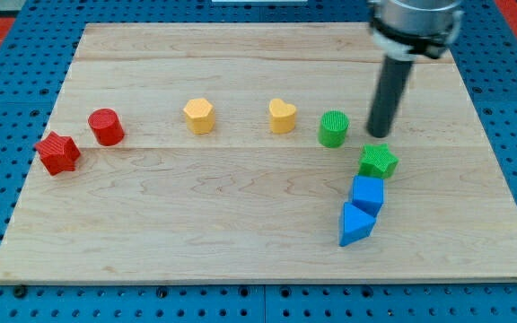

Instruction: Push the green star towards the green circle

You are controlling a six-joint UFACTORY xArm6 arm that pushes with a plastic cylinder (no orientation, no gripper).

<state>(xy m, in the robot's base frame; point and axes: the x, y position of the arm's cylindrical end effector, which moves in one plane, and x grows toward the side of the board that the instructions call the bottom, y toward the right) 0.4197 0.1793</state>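
The green star (378,161) lies on the wooden board (240,224) at the view's right of centre. The green circle (334,128) stands just up and to the left of it, a short gap away. My tip (381,135) is the lower end of the dark rod coming down from the view's top right. It stands just above the green star, toward the view's top, and to the right of the green circle. I cannot tell whether it touches the star.
A blue cube (367,194) and a blue triangle (355,223) sit right below the green star. A yellow heart (282,116) and a yellow hexagon (199,115) lie left of the green circle. A red circle (106,126) and a red star (57,152) are at the far left.
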